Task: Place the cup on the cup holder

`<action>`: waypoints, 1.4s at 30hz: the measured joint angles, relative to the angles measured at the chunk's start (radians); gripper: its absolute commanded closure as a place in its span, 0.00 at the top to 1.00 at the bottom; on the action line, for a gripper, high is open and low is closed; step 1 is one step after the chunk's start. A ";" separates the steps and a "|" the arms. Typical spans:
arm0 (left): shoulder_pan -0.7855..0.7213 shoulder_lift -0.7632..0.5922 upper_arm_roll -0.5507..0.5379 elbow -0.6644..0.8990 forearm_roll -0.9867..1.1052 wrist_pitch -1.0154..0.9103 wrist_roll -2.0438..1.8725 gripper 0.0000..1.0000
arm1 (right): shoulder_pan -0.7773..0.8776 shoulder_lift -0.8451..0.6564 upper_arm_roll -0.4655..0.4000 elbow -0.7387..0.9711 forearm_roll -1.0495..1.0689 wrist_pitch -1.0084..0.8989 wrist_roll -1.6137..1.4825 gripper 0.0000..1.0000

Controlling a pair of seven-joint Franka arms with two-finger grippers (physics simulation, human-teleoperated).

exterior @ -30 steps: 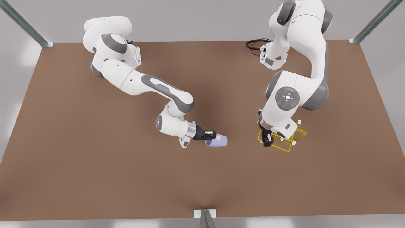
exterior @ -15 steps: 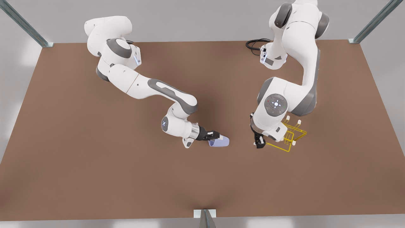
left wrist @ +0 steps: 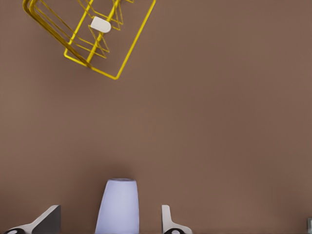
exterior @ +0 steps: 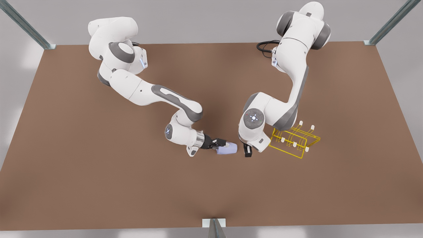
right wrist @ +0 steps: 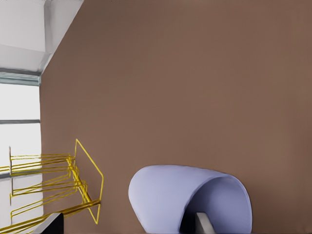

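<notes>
Lying sideways: small matte lavender-blue tapered cup (exterior: 227,149), held up by left gripper, awaiting transfer.
Destination: yellow wire cup holder (exterior: 286,152), standing near, unloaded.
Left gripper (exterior: 248,151): holding cup between its fingers (left wrist: 168,219).
Right gripper (exterior: 222,143): sitting at cup's mouth; closure cannot be told.

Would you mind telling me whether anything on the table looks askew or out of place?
The cup is tipped on its side, not upright, its mouth toward the right gripper. The left gripper holds it between its fingers. The cup holder stands level, apart from both.
</notes>
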 measured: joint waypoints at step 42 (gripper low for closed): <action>-0.108 0.269 0.007 0.029 0.039 0.303 -0.008 1.00 | -0.193 -1.082 -0.672 -0.128 -0.215 -1.307 -0.208 1.00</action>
